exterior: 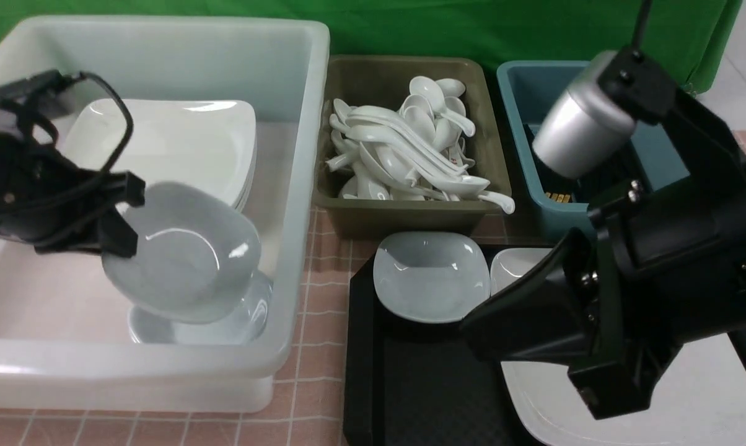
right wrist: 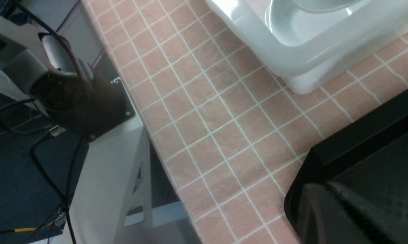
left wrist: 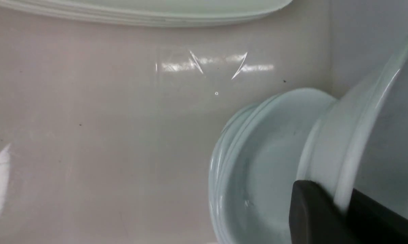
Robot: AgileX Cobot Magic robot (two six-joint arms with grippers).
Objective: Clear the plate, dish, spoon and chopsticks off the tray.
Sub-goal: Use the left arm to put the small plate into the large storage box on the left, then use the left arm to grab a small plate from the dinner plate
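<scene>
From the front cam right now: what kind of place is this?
Probably a lab mock-up of a dish-return station: a green backdrop, a white bin of plates left of a black tray, and an olive bin of spoons and a blue bin behind it, on a tiled tabletop.

I worked in a robot lab laid out like a canteen's dish-return station. A green cloth [exterior: 410,25] hung behind my table [right wrist: 224,118] with its pink tile-print cover. A white bin [exterior: 298,186], an olive bin [exterior: 410,220] of spoons [exterior: 410,148] and a blue bin [exterior: 522,124] stood by the tray [exterior: 422,384]. Cables [right wrist: 68,203] trailed toward the floor.
</scene>
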